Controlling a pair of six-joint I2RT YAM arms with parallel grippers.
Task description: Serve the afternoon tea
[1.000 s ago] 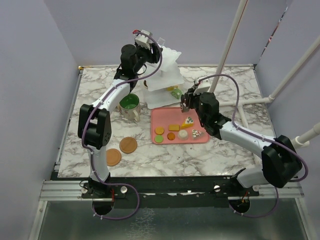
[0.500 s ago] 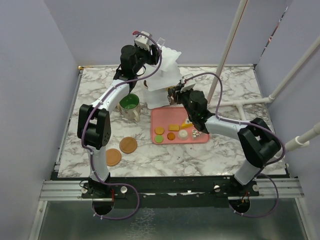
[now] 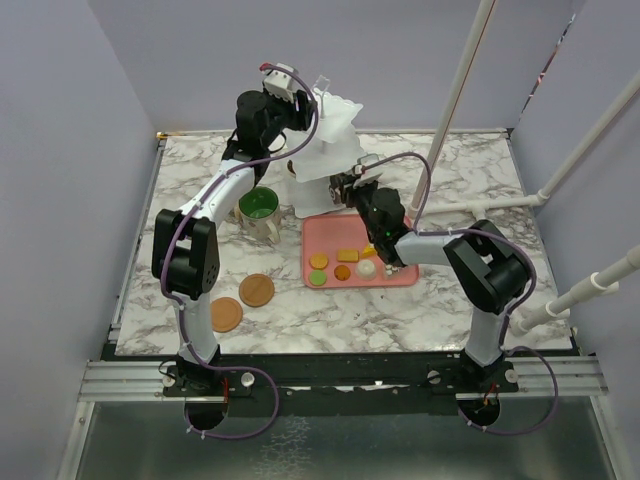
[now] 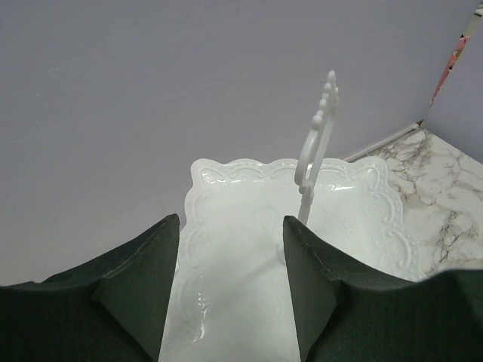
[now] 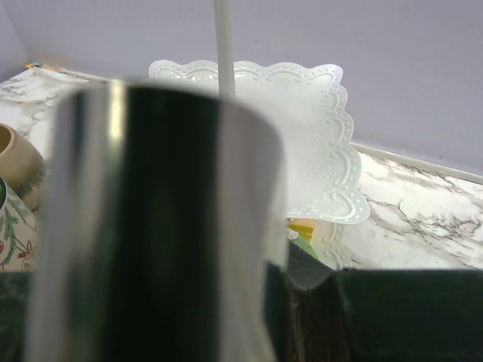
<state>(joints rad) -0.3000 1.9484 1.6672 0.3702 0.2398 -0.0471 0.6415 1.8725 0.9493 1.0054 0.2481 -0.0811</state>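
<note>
- spanning the view, the marble table [image 3: 440, 300] carries everything.
- the white three-tier stand [image 3: 325, 160] sits at the back, just behind the pink tray [image 3: 322, 235].
- the left gripper [image 4: 230, 226] hovers over the top tier, jaws apart and empty.
- the right gripper [image 3: 347, 190] is by the lower tier; a dark blur hides its jaws, so i cannot tell.
- the green-inside mug [image 3: 260, 208] stands left of the stand.
- a wooden coaster [image 3: 257, 290] and a second coaster [image 3: 227, 314] lie front left.
- pastries [image 3: 347, 255] lie on the tray.

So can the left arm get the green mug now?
Probably yes. The left gripper hovers over the top tier of the white stand with open, empty jaws, and the green-inside mug stands uncovered left of the stand; it should need to move across to the mug before lowering.
</note>
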